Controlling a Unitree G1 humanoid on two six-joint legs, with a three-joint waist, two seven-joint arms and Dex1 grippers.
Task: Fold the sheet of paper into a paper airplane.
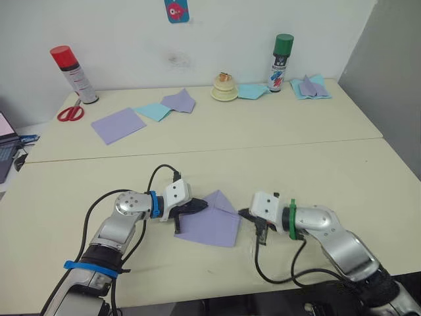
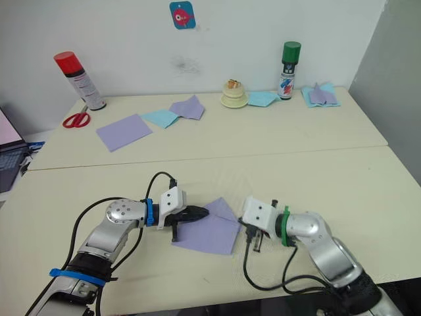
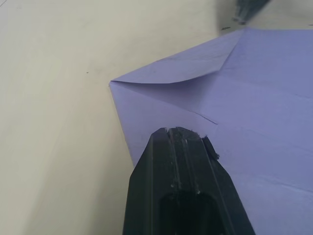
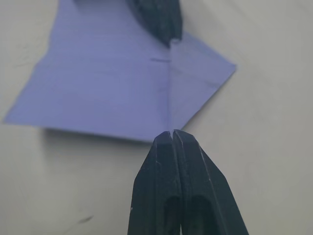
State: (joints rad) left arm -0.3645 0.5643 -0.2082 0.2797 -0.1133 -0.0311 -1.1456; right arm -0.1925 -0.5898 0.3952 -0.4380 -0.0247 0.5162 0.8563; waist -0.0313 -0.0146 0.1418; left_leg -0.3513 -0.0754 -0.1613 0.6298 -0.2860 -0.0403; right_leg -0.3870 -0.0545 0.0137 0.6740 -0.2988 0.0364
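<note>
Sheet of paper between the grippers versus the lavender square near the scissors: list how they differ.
The sheet of paper has two corners folded in and crease lines; the lavender square lies flat and smooth. The sheet of paper lies at the near edge with the left gripper pressing on it; the lavender square lies untouched at the far side. Both are lavender and similar in size.

The sheet of paper (image 1: pixel 210 224) was thin, matt lavender paper, smooth apart from fine crease lines and two corners folded in. The desk (image 1: pixel 316 171) looked like a smooth, matt cream laminate with faint specks. The left tool (image 3: pixel 182 147) was black plastic, ridged lengthwise and slightly glossy, with scuffs at its tip; the right tool (image 4: pixel 173 142) was the same black plastic, faintly shiny. The two spray cans (image 1: pixel 283 62) had glossy plastic caps.
</note>
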